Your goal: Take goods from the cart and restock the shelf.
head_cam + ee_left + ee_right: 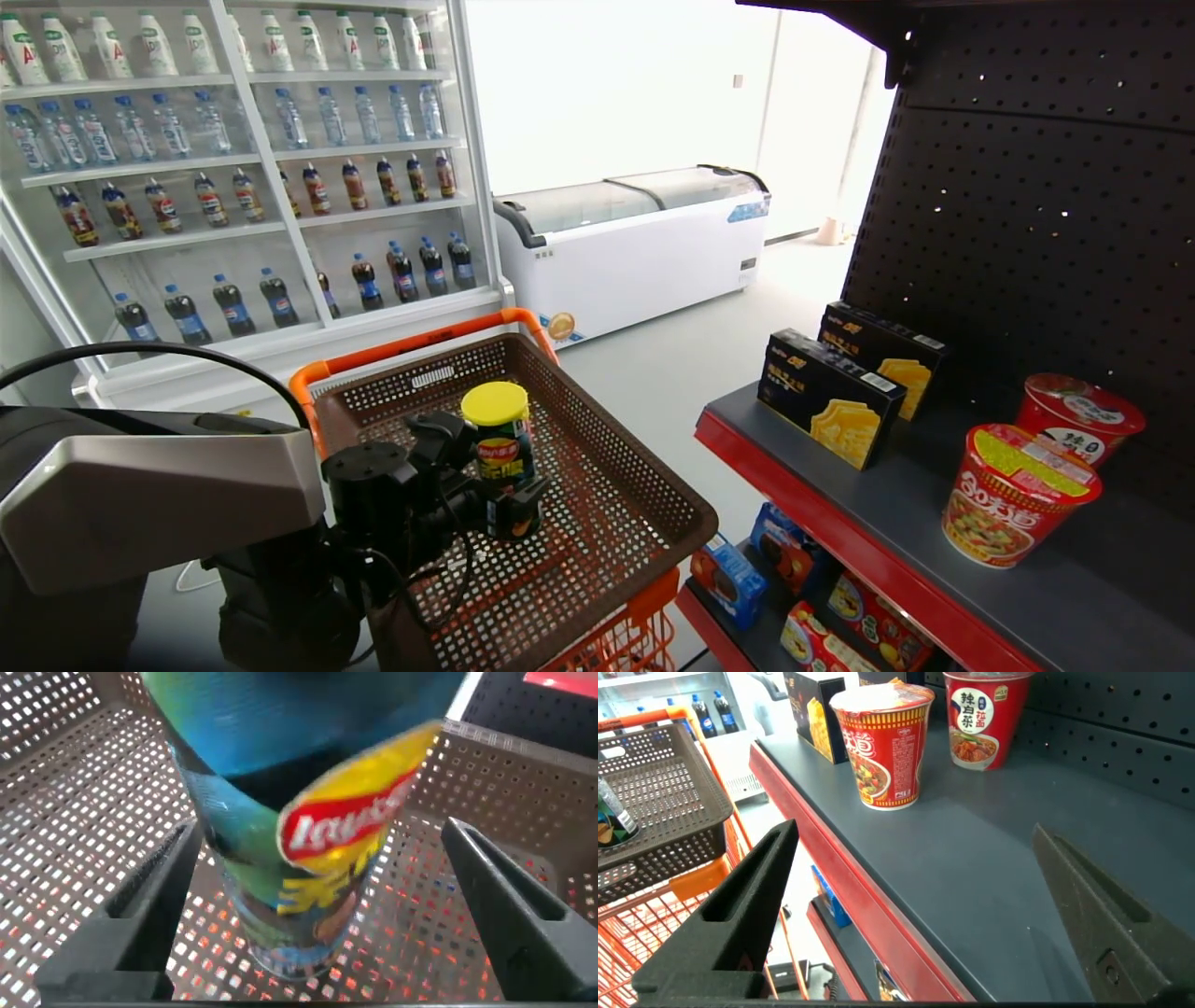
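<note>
Now chip can (pixel 499 439) (yellow-lidded) stands between left fingers (pixel 140 905), inside basket (pixel 635 485).

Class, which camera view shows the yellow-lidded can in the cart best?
The head view: the can sits upright in the basket, lid and label visible. Left wrist crops its top; right wrist catches a sliver.

Left arm (pixel 159 495) runs out forward and low, black wrist (pixel 373 485) at its end and pitched slightly down. Left tool (pixel 322 835) open: both fingers (pixel 140 905) spread wide, roughly parallel, not clamped. Right tool (pixel 917 835) also open, its fingers (pixel 738 915) splayed far apart, pointing forward and a bit downward. Can't tell the right arm's pose.
</note>
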